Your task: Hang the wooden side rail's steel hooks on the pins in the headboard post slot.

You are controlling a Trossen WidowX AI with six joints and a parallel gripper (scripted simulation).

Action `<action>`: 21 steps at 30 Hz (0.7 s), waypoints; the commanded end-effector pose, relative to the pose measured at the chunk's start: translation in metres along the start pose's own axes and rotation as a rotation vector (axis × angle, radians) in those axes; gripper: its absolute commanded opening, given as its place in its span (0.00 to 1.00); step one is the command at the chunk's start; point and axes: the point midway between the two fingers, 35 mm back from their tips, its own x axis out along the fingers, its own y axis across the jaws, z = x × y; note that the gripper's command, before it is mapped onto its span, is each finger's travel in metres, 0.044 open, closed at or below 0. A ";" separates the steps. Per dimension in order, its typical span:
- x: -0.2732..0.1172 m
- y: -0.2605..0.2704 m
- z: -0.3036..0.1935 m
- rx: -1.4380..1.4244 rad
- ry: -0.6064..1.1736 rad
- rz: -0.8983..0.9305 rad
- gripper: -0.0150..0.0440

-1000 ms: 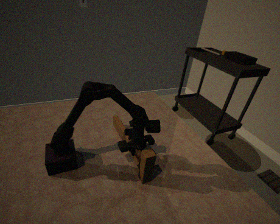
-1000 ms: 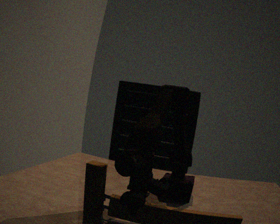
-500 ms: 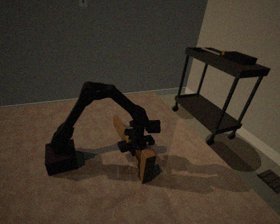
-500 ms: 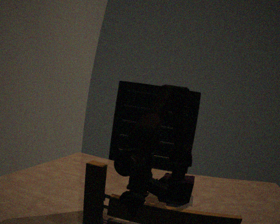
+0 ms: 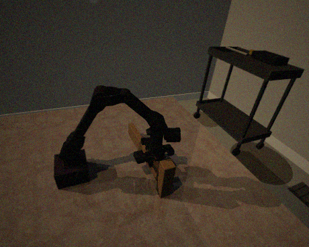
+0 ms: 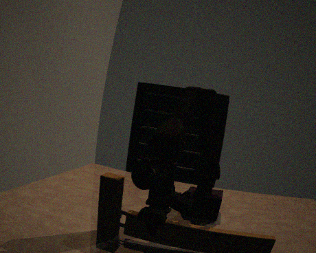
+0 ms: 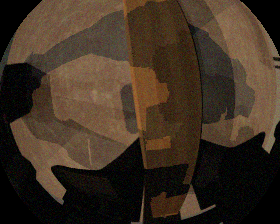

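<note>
Fingers [image 5: 155, 160] [image 6: 150, 228] grip one rail [image 5: 135, 134] [image 6: 230, 238] [image 7: 178, 90] — two hooks [image 6: 123, 218] near one post [image 5: 166, 178] [image 6: 110, 210].

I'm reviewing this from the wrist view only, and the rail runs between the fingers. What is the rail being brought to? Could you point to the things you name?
Observer: The post [image 5: 166, 178] [image 6: 110, 206], standing upright on the table [image 5: 91, 215] [image 6: 51, 203] at one end of the rail [image 5: 134, 134] [image 6: 213, 237] [image 7: 171, 100].
Operator: Does anything stick out of that end?
Observer: Yes, the exterior view shows two hooks [image 6: 122, 225], one above the other, pointing at the post. Whether they sit on the pins, I cannot tell.
Operator: Anything tall near the table?
Observer: A cart [image 5: 238, 64], standing on the floor past the table's edge in the top view.
</note>
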 end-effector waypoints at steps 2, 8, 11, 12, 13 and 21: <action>-0.006 -0.005 -0.002 -0.003 0.002 -0.020 0.25; -0.007 -0.005 -0.002 -0.003 0.002 -0.020 0.25; -0.007 -0.005 -0.003 -0.003 0.002 -0.020 0.25; -0.007 -0.005 -0.003 -0.003 0.002 -0.020 0.25; -0.007 -0.005 -0.003 -0.003 0.002 -0.020 0.25; -0.008 -0.005 -0.004 -0.003 0.002 -0.020 0.25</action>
